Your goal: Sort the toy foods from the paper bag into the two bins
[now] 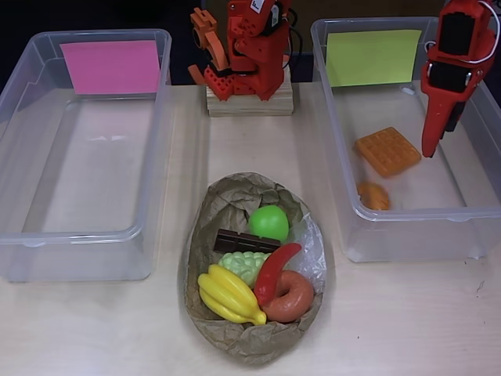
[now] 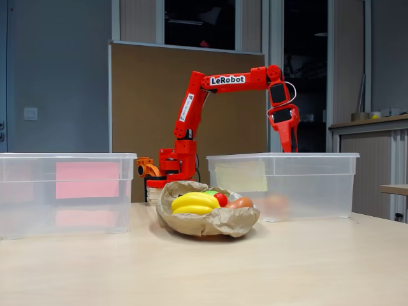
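Gripper [image 1: 432,141] low inside the bin with the yellow-green sheet [image 1: 484,211], tip just beside the orange waffle [image 1: 387,150]; fingers apparently part open and holding nothing, though hard to tell for certain. Croissant [image 1: 374,195] near the front wall of the same bin. Bin with the pink sheet [image 1: 16,102] well apart on the overhead view's left. Paper bag [image 1: 227,333] on the table [image 1: 407,329] between the bins, holding yellow bananas [image 1: 228,294], green apple [image 1: 268,222], chocolate bar [image 1: 244,241], grapes [image 1: 243,265], red chili [image 1: 275,272] and brown donut [image 1: 291,296]. Likely trouble from here: clipping the bin wall on the way out and shoving the tub; pinching the chili where it overlaps the donut and dragging both; crumpled paper snagging on a finger and tipping the pile.
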